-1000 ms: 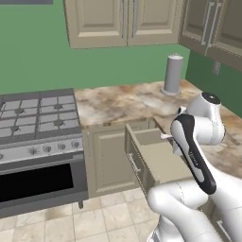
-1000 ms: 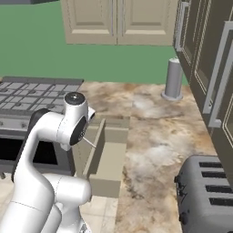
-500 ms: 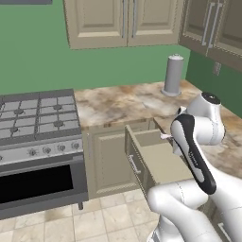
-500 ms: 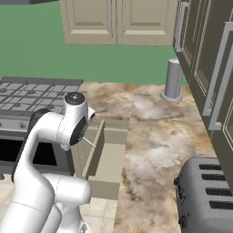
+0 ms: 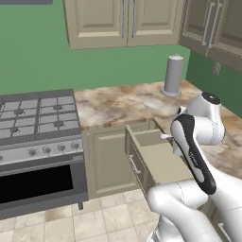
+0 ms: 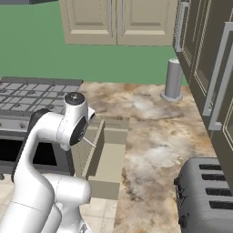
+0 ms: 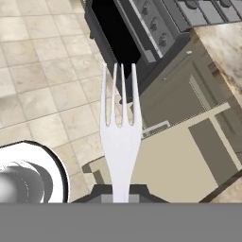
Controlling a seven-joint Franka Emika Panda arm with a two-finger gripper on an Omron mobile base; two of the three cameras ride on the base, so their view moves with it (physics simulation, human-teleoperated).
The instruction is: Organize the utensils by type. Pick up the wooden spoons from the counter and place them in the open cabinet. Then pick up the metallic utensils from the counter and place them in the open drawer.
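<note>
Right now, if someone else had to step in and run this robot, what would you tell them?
Gripper: shut on the fork, tines pointing away from the hand.
Drawer: pulled open beside the stove; the fork hangs above it, over its inside and the floor, not yet released.
Counter: bears a grey canister and a toaster; no other utensils can be seen from here.
Left: lower the fork into the drawer and let go.
</note>
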